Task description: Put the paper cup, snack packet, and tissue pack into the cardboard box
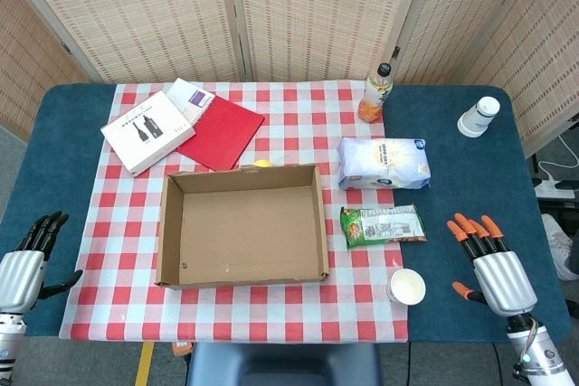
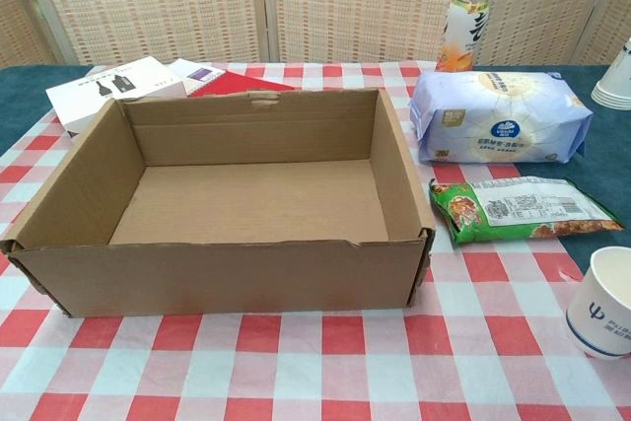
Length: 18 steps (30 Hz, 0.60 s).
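An empty cardboard box (image 1: 174, 232) (image 2: 69, 263) lies open in the middle of the checked cloth. To its right are a white and blue tissue pack (image 1: 384, 164) (image 2: 498, 117) and, nearer me, a green snack packet (image 1: 382, 224) (image 2: 523, 209). A white paper cup (image 1: 406, 287) (image 2: 604, 303) stands upright at the front right. My right hand (image 1: 490, 264) hovers open right of the cup, fingers spread, holding nothing. My left hand (image 1: 27, 259) is open at the table's front left edge, well away from the box. Neither hand shows in the chest view.
An orange drink bottle (image 1: 375, 95) (image 2: 463, 25) stands at the back. A stack of paper cups (image 1: 479, 117) (image 2: 616, 78) sits at the back right. A white box (image 1: 147, 131) (image 2: 113, 89), a red folder (image 1: 223, 133) and a booklet lie behind the cardboard box. Something yellow (image 1: 261, 164) peeks behind the box's far wall.
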Each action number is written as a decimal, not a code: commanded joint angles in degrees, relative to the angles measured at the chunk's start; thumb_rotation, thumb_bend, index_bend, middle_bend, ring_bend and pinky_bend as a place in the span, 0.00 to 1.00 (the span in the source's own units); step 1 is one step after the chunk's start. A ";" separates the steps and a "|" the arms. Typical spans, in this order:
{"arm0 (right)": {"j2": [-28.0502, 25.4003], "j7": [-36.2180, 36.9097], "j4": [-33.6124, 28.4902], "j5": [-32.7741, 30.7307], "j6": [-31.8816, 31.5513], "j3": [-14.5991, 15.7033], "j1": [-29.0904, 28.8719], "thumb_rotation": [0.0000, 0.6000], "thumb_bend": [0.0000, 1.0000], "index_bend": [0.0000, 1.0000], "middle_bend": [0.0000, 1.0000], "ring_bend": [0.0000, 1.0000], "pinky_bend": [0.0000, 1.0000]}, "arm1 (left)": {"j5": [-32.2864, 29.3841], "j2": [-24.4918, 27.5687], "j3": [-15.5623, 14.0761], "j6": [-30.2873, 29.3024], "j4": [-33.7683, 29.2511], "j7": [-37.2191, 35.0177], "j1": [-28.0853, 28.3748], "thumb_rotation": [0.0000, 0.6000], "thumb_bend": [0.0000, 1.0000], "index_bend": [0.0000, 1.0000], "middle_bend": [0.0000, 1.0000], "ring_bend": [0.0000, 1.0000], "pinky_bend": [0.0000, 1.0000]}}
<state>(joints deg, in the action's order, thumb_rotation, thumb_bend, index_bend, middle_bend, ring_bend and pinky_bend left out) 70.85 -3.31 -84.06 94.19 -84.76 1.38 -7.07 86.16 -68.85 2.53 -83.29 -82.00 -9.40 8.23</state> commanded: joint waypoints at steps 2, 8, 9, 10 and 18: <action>-0.11 -0.12 -0.21 -0.12 -0.07 -0.12 0.09 1.00 0.00 0.00 0.00 0.00 0.00 | -0.14 -0.09 0.01 0.22 0.11 -0.26 0.00 1.00 0.21 0.05 0.00 0.00 0.23; -0.38 -0.04 -0.58 -0.35 0.03 -0.23 0.20 1.00 0.00 0.00 0.00 0.00 0.00 | -0.17 0.26 -0.08 0.45 -0.28 -0.65 -0.03 1.00 0.21 0.04 0.00 0.00 0.23; -0.41 0.00 -0.65 -0.29 -0.01 -0.22 0.21 1.00 0.00 0.00 0.00 0.00 0.00 | -0.16 0.30 -0.05 0.39 -0.31 -0.70 -0.05 1.00 0.21 0.04 0.00 0.00 0.23; -0.43 0.05 -0.69 -0.25 -0.05 -0.23 0.22 1.00 0.00 0.00 0.00 0.00 0.00 | -0.15 0.31 -0.03 0.33 -0.31 -0.74 -0.06 1.00 0.21 0.04 0.00 0.00 0.23; -0.20 0.08 -0.78 0.05 0.60 -0.13 -0.10 1.00 0.00 0.00 0.00 0.00 0.00 | -0.38 0.21 0.03 0.77 0.23 -1.15 0.05 1.00 0.21 0.04 0.01 0.00 0.23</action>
<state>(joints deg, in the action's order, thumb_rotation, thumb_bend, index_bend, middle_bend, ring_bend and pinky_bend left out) 70.64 -3.23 -84.83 94.24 -84.17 1.23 -7.15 85.80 -68.63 2.55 -82.53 -81.78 -10.53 8.28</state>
